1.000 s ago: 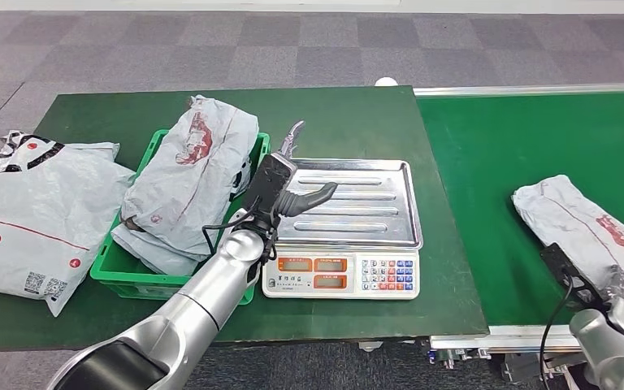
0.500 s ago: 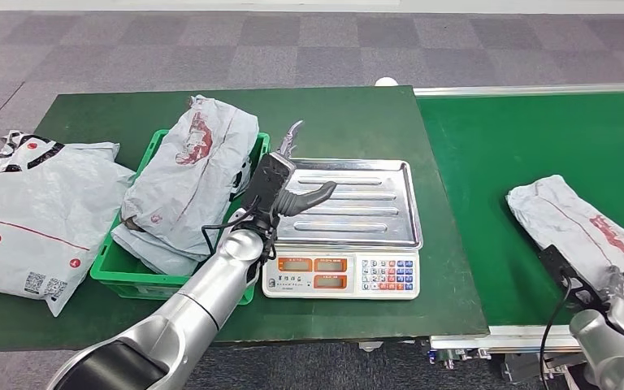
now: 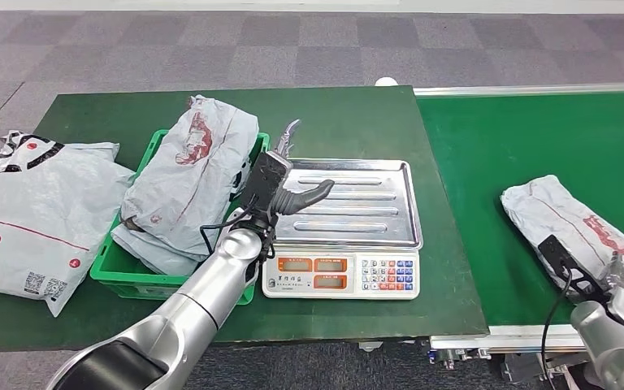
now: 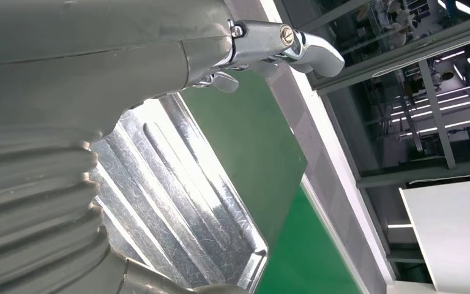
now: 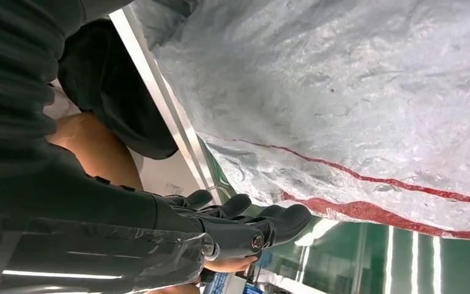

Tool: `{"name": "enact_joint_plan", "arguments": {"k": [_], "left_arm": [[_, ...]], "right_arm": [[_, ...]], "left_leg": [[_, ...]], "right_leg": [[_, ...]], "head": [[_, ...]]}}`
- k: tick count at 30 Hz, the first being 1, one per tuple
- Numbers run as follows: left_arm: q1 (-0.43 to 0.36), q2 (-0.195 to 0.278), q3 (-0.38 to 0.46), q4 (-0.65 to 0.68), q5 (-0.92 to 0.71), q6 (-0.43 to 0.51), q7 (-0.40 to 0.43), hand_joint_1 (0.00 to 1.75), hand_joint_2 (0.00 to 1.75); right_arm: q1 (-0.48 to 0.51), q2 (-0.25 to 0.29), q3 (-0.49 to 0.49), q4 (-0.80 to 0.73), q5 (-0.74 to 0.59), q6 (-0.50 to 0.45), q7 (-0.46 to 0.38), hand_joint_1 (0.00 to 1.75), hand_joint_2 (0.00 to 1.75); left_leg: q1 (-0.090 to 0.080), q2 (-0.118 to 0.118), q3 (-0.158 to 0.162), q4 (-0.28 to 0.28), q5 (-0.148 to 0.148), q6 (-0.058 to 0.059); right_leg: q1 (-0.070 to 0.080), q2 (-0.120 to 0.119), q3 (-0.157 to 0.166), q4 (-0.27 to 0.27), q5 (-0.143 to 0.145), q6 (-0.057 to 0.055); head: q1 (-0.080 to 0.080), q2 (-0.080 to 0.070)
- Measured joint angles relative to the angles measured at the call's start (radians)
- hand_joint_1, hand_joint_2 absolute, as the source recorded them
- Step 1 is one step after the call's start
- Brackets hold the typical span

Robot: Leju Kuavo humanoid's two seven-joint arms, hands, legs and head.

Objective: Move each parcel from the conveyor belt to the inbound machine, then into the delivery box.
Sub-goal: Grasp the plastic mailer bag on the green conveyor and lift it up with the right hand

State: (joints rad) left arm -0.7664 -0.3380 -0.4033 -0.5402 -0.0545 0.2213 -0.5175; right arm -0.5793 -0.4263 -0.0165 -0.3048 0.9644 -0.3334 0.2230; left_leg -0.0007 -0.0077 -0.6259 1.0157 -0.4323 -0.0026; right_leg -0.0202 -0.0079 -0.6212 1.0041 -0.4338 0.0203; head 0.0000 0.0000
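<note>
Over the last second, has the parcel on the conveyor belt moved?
Yes. The parcel has shifted along the conveyor belt toward the scale; the green strip between the parcel's near end and the belt's edge by the table has narrowed.

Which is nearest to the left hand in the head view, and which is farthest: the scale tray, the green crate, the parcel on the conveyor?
From the left hand:
1. Scale tray, directly under its fingers.
2. Green crate, just to its left.
3. Parcel on the conveyor, far right.

No text or number is legible.
</note>
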Motion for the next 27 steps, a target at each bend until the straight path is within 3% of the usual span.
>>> {"name": "enact_joint_plan", "arguments": {"k": [3, 9, 10, 13, 14, 27], "left_arm": [[0.0, 0.0, 0.0, 0.0, 0.0, 0.0, -0.001, 0.0, 1.75], [-0.001, 0.0, 0.001, 0.001, 0.002, -0.008, -0.01, 0.0, 1.75], [-0.001, 0.001, 0.003, 0.002, 0.004, -0.008, -0.012, 0.0, 1.75], [0.0, 0.003, 0.011, 0.003, 0.015, -0.008, -0.019, 0.0, 1.75], [0.001, 0.004, 0.015, 0.003, 0.017, -0.008, -0.021, 0.0, 1.75], [0.02, 0.012, 0.039, -0.004, 0.031, -0.007, -0.023, 0.0, 1.75]], "right_arm": [[0.0, 0.0, -0.014, 0.0, -0.043, 0.032, -0.034, 0.0, 1.75], [0.015, 0.001, -0.124, 0.007, -0.219, 0.251, -0.152, 0.04, 1.75], [0.018, 0.001, -0.143, 0.008, -0.232, 0.278, -0.16, 0.24, 1.75], [0.022, 0.001, -0.178, 0.009, -0.229, 0.326, -0.161, 1.48, 1.75], [0.022, 0.001, -0.184, 0.009, -0.224, 0.335, -0.159, 1.73, 1.75], [-0.002, -0.011, -0.206, 0.009, -0.185, 0.404, -0.144, 1.75, 1.75]], "left_leg": [[0.0, 0.0, 0.0, 0.0, 0.0, 0.0], [0.0, 0.0, 0.0, 0.0, 0.0, 0.0], [0.0, 0.0, 0.0, 0.0, 0.0, 0.0], [0.0, 0.0, 0.0, 0.0, 0.0, 0.0], [0.0, 0.0, 0.0, 0.0, 0.0, 0.0], [0.001, 0.0, 0.002, 0.0, 0.0, 0.0]], "right_leg": [[0.0, 0.0, 0.0, 0.0, 0.0, 0.0], [0.0, 0.0, 0.0, 0.0, 0.0, 0.0], [0.0, 0.0, 0.0, 0.0, 0.0, 0.0], [0.0, 0.0, 0.0, 0.0, 0.0, 0.0], [0.0, 0.0, 0.0, 0.0, 0.0, 0.0], [0.001, 0.0, 0.002, 0.0, 0.0, 0.0]], "head": [[0.0, 0.0], [0.0, 0.0], [0.0, 0.0], [0.0, 0.0], [0.0, 0.0], [0.0, 0.0]]}}
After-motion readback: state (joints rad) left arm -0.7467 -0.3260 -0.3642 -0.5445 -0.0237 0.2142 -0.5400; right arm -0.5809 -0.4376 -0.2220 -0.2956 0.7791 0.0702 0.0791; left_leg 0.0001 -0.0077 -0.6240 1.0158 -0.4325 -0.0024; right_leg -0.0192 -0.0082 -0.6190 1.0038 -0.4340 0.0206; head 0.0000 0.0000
